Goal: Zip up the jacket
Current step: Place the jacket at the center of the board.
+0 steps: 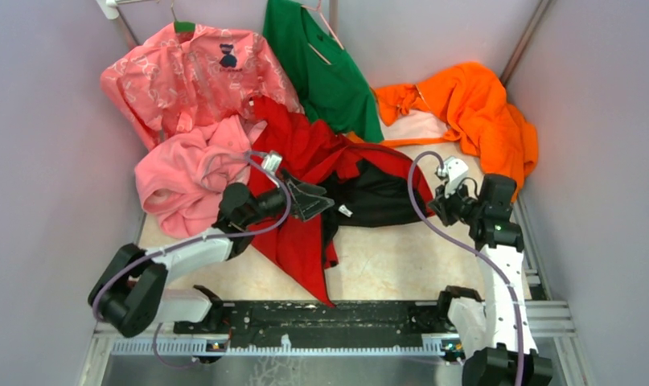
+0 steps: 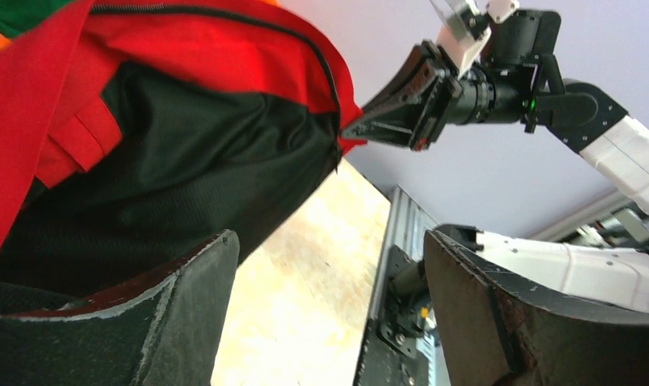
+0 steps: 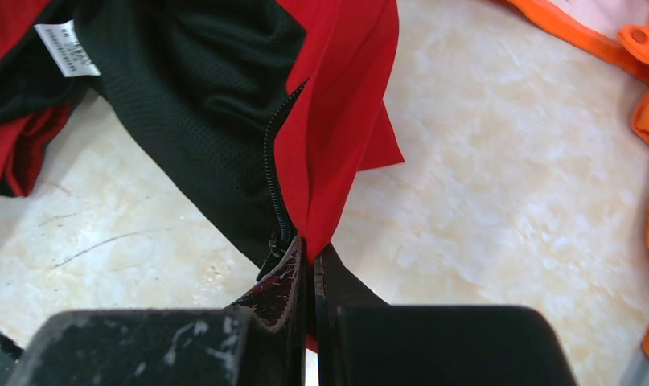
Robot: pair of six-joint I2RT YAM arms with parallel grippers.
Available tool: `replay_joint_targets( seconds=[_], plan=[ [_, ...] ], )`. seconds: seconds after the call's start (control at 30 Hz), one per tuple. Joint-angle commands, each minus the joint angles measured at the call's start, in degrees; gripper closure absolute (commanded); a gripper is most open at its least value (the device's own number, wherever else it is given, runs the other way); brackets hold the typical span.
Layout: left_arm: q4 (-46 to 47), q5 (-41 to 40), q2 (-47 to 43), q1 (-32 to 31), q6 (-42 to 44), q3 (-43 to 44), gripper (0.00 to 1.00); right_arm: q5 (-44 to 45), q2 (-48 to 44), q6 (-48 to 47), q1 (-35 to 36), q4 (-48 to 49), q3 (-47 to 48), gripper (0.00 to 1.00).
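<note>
Right gripper (image 3: pixel 311 257) pinched on zipper edge (image 3: pixel 270 153) of red jacket (image 1: pixel 313 153), lower centre; left gripper (image 2: pixel 329 237) wide, empty; unzipped throughout, lining (image 3: pixel 192 96) exposed.

Plain lavender-grey walls (image 1: pixel 31 161) close the space at nine, twelve and three o'clock. A beige marbled counter (image 1: pixel 385 265) fills the middle, evenly lit. A black rail (image 1: pixel 329 318) runs along six o'clock, and slanted metal poles (image 1: pixel 523 40) stand at the far corners.

The jacket (image 1: pixel 305 241) is recorded as bright red, its lining (image 3: pixel 200 121) as black mesh with a white label (image 3: pixel 67 48). A pink shirt (image 1: pixel 184 76) is patterned with pale loops. A plain pink fleece (image 1: pixel 180 185), a green garment (image 1: pixel 321 72) and an orange garment (image 1: pixel 482 104) are noted. Table (image 1: pixel 385 265): marbled cream.
</note>
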Motion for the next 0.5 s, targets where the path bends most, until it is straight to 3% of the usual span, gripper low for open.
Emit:
replay_joint_targets(
  seconds=[0.0,0.13,0.27,0.33,0.47],
  plan=[
    [0.2,7.7,6.0,0.3,-5.0,4.7,0.15,6.8,-1.8,-1.2,-2.8,1.1,3.7,1.0],
    [2.0,10.5,11.0,0.2,-7.4,7.2,0.19,6.5,-2.2,-1.4,-8.3,0.4,5.0,1.0],
    [2.6,10.7,15.4,-0.4,-7.5,10.0,0.21,-7.3,0.3,-6.9,-9.0,-5.9,6.1,1.0],
    [2.3,11.1,18.2,-1.0,-7.4,12.0,0.23,-11.8,5.1,-9.9,-6.8,-10.6,7.9,1.0],
    [3.2,11.4,22.9,-1.9,-8.2,14.9,0.27,-7.9,15.1,-9.8,4.2,-12.0,9.1,1.0]
  ],
)
